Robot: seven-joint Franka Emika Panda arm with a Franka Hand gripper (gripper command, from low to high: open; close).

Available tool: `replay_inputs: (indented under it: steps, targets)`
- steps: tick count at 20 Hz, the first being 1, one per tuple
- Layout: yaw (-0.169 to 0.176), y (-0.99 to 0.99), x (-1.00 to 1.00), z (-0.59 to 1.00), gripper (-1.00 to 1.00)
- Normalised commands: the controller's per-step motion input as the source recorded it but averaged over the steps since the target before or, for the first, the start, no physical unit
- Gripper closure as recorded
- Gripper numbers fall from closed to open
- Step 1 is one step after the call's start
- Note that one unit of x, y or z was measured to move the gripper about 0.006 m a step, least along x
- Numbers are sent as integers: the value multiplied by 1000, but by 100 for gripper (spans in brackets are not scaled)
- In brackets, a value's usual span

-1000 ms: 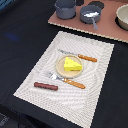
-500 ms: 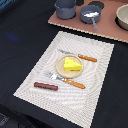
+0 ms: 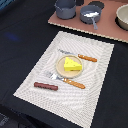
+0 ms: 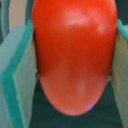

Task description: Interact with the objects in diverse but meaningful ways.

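Note:
In the wrist view a red tomato (image 4: 72, 50) fills the frame, squeezed between the two teal-edged pads (image 4: 22, 75) of my gripper (image 4: 71, 75), which is shut on it. The gripper and tomato do not show in the exterior view. There, a yellow cheese wedge (image 3: 72, 65) lies on a round tan plate (image 3: 60, 69) in the middle of a pale placemat (image 3: 95, 60). A brown sausage (image 3: 45, 86) lies near the mat's front left corner. A grey two-handled pot (image 3: 65, 8) stands at the back, and beside it a grey dish (image 3: 88, 17) holds a white-and-blue piece (image 3: 92, 14).
An orange-handled knife (image 3: 86, 58) lies behind the plate and an orange-handled fork (image 3: 70, 82) in front of it. A pale bowl (image 3: 123, 16) sits at the back on the exterior view's right, on a pinkish board (image 3: 107, 25). The surrounding table is dark.

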Motion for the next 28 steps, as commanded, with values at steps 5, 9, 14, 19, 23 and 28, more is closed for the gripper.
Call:
replay_inputs:
  steps: [5,9,14,19,23,28]
  targets:
    - [19,-2,-249,-394,100]
    - [6,0,-318,-72,100]
    - [1,2,-334,94,-100]
    - [7,1,-197,246,-100]
    - [5,0,-136,234,-100]
    - [1,-411,135,197,-100]
